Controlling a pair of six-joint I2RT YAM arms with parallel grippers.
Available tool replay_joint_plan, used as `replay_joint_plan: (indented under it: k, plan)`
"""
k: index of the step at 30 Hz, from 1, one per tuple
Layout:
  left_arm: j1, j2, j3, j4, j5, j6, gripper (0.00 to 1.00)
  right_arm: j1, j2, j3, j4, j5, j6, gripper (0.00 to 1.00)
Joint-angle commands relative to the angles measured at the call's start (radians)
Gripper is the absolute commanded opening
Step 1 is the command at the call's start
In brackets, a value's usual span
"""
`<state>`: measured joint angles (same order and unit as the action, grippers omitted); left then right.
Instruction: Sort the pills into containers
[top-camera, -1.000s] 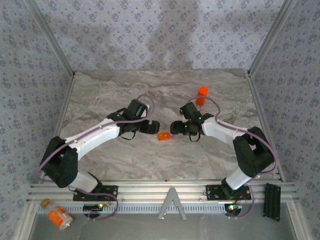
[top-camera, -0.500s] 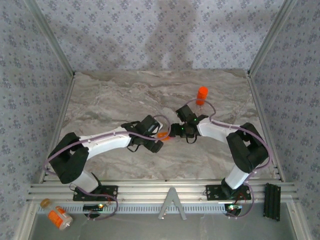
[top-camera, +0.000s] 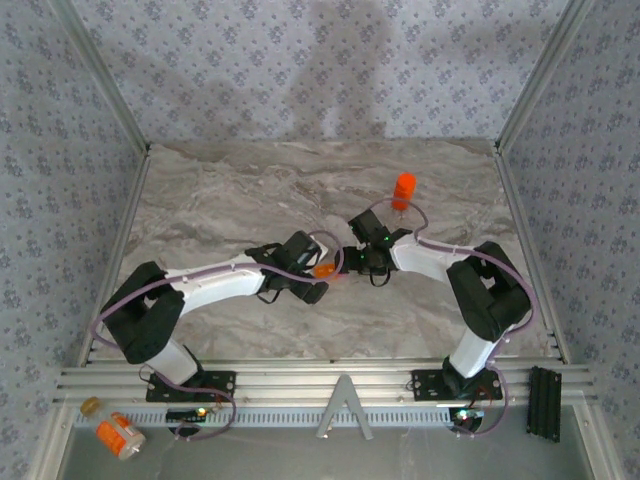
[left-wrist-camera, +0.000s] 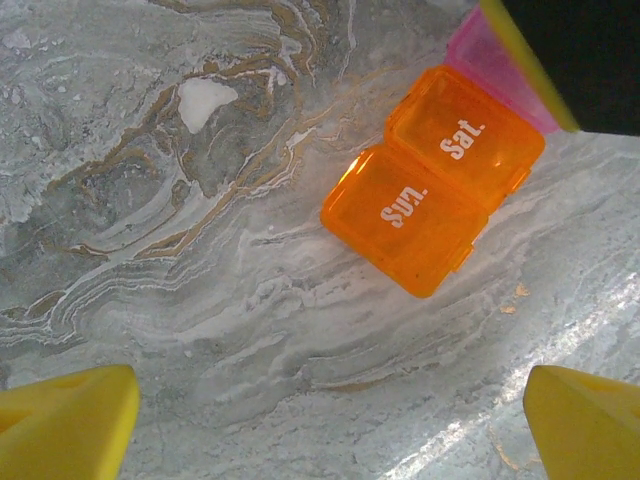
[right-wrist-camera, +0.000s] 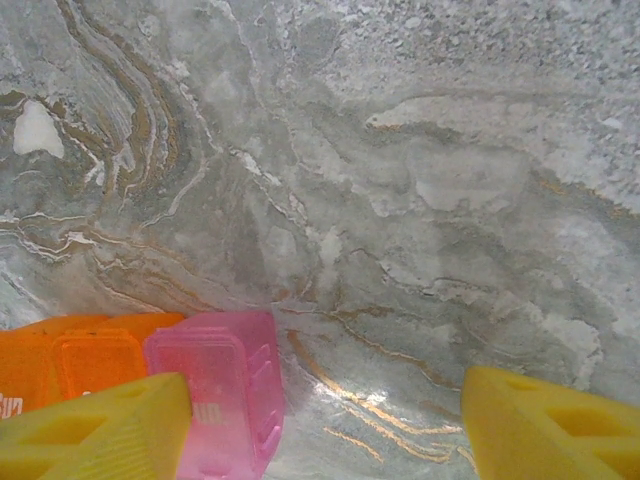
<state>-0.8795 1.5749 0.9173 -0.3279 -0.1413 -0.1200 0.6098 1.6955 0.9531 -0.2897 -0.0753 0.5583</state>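
Note:
A tiny orange box (left-wrist-camera: 430, 195) marked "Sun." and "Sat." with a pink end (right-wrist-camera: 215, 400) lies flat mid-table (top-camera: 324, 270). My left gripper (left-wrist-camera: 330, 420) hovers open just beside it, its yellow fingertips (left-wrist-camera: 70, 420) wide apart over bare marble. From the other side my right gripper (right-wrist-camera: 325, 430) stands open, one fingertip (right-wrist-camera: 100, 425) over the pink end's edge. Both grippers meet at the box in the top view, left (top-camera: 312, 280) and right (top-camera: 352, 262). The orange capped pill bottle (top-camera: 403, 190) stands upright behind the right arm. The pills are out of view.
A marble table (top-camera: 230, 190) is boxed in by patterned walls and aluminium rails. A clear bottle with an orange label (top-camera: 120, 436) lies off the table at front left. A black block (top-camera: 543, 403) sits at front right.
My left arm has swung right and brought its open gripper up to the box. The right gripper has stayed by the pink end. The box has stayed put.

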Motion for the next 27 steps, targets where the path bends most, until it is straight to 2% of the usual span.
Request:
replay_joint_plan:
  k: [1,7,27]
  plan:
    - [-0.004,0.008,-0.018,0.03,0.03,0.006,0.99,0.006,0.026,0.013,-0.022,0.029,0.014,0.73]
    - [-0.005,0.043,-0.012,0.04,0.047,0.009,0.99,0.006,0.031,0.01,-0.024,0.029,0.01,0.73]
    - [0.02,0.091,0.069,0.045,-0.026,0.038,0.99,0.008,0.036,-0.007,-0.013,0.032,0.01,0.73]
